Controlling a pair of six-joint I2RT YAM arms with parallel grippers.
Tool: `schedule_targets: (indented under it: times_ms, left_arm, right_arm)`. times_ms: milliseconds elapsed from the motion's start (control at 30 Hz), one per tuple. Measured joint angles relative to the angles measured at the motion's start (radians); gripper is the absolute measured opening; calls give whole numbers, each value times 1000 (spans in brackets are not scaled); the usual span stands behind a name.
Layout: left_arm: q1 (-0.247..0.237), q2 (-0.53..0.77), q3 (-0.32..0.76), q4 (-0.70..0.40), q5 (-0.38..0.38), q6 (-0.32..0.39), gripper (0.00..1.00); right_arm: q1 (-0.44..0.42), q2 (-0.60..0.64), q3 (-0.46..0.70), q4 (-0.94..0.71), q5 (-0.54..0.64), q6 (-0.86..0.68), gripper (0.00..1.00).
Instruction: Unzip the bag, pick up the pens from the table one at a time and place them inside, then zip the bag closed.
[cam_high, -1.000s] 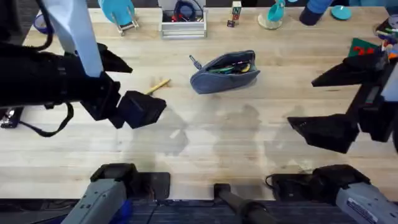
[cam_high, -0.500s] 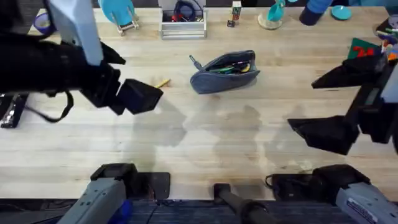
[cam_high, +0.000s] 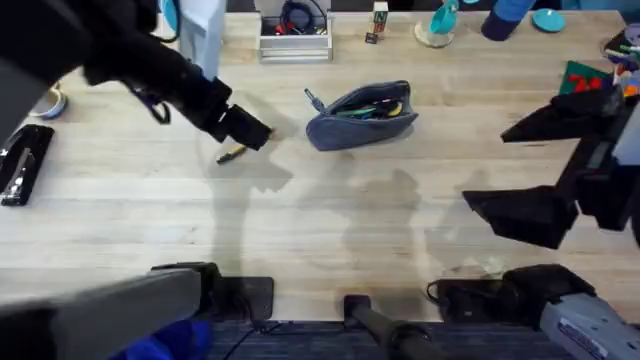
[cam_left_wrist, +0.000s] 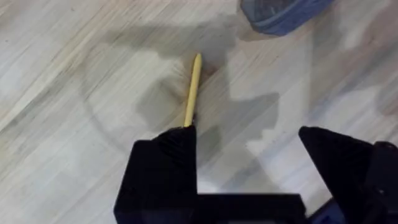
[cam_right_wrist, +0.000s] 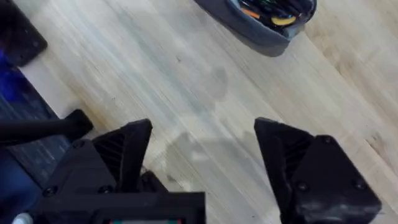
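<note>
The blue-grey bag (cam_high: 360, 115) lies unzipped at the table's middle back, with coloured pens showing inside; its open mouth (cam_right_wrist: 267, 22) also shows in the right wrist view. A tan-yellow pen (cam_high: 232, 153) lies flat on the table (cam_high: 330, 230) left of the bag. My left gripper (cam_high: 245, 130) hangs low just over that pen's far end. In the left wrist view it is open (cam_left_wrist: 249, 149), with the pen (cam_left_wrist: 193, 90) just ahead of one fingertip and nothing held. My right gripper (cam_high: 530, 165) hovers open at the right (cam_right_wrist: 205, 149), well away from the bag.
A white tray (cam_high: 293, 40), teal items and small blocks line the back edge. A black flat object (cam_high: 20, 165) and a tape roll (cam_high: 50, 100) lie at far left. A green item (cam_high: 585, 75) sits at far right. Bare wood spans the front.
My left arm has swung away from the camera and dropped towards the yellow pen. The pen's visible part now lies slightly nearer and to the left. The right arm and the bag are unmoved.
</note>
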Motion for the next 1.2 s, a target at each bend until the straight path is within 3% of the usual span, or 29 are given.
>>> schedule_targets:
  times_ms: [433, 733, 1200]
  left_arm:
    - [0, 268, 0, 134, -67, 93, 995]
    - [0, 342, 0, 204, -135, 115, 995]
    - [-14, 418, 7, 241, -146, 123, 996]
  right_arm:
    - [0, 0, 0, 0, 0, 0, 998]
    - [0, 0, 0, 0, 0, 0, 998]
    - [0, 0, 0, 0, 0, 0, 997]
